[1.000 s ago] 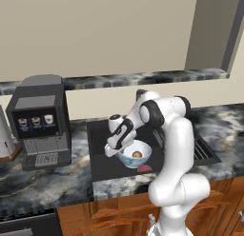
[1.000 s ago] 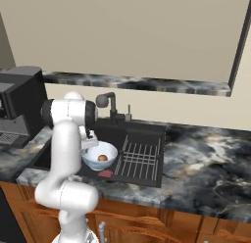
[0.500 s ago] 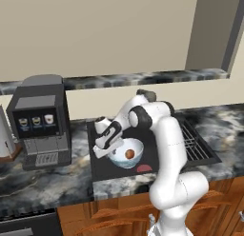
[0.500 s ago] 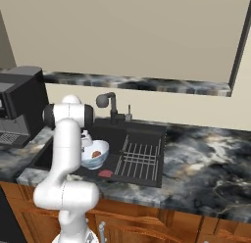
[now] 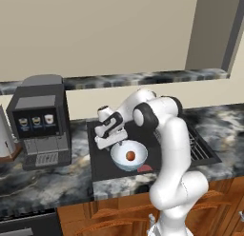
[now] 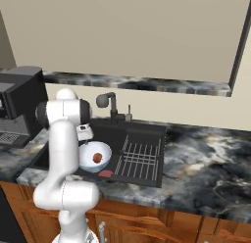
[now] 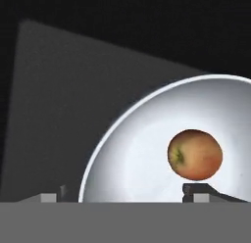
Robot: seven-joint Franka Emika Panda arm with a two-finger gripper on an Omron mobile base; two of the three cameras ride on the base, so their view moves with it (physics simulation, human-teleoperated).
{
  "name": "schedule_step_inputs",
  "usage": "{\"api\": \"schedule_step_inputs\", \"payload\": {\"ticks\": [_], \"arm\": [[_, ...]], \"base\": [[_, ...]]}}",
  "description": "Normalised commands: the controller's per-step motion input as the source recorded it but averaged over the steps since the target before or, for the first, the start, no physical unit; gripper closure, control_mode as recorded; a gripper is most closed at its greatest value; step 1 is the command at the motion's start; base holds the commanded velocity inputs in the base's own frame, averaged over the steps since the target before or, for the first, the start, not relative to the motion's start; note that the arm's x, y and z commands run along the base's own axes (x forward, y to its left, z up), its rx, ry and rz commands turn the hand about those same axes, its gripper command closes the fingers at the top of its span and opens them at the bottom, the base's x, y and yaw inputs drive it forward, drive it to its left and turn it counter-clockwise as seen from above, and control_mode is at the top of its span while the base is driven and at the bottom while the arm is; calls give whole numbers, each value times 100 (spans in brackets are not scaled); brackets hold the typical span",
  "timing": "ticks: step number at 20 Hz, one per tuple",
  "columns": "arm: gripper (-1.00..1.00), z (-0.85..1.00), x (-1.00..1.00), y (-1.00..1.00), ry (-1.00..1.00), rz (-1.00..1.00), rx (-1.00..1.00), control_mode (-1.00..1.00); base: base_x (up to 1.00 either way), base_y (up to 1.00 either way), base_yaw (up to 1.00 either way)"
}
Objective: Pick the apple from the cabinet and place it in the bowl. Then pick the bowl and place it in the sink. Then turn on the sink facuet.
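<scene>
The bowl (image 5: 128,156) sits in the black sink (image 5: 102,164) with the apple (image 5: 130,155) inside it, and the gripper (image 5: 107,140) hangs at its left rim. In the hand view one fingertip is inside the rim and the other outside, so the jaws look spread astride it. The faucet (image 6: 107,103) stands behind the basin, up and away from the hand.

A plain beige wall (image 5: 95,35) rises behind a dark marbled stone counter (image 6: 211,158), with a matching stone ledge (image 5: 143,79) running along the wall above it. A boxy grey-black coffee machine (image 5: 40,121) stands on the counter (three small buttons on its front). Warm brown wooden cabinet fronts (image 6: 162,227) sit below.
</scene>
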Motion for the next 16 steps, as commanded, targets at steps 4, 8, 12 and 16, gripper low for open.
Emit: {"api": "schedule_step_inputs", "payload": {"ticks": [4,8,12,16], "arm": [[-100,100,-42,-20,-3,-11,2,-100],[-100,100,-71,-1,-8,-7,1,-100],[-100,100,-79,0,-13,-6,0,-100],[-100,100,-75,-6,-16,-9,0,-100]], "base": [[0,0,0],[0,0,0],[0,0,0],[0,0,0]]}}
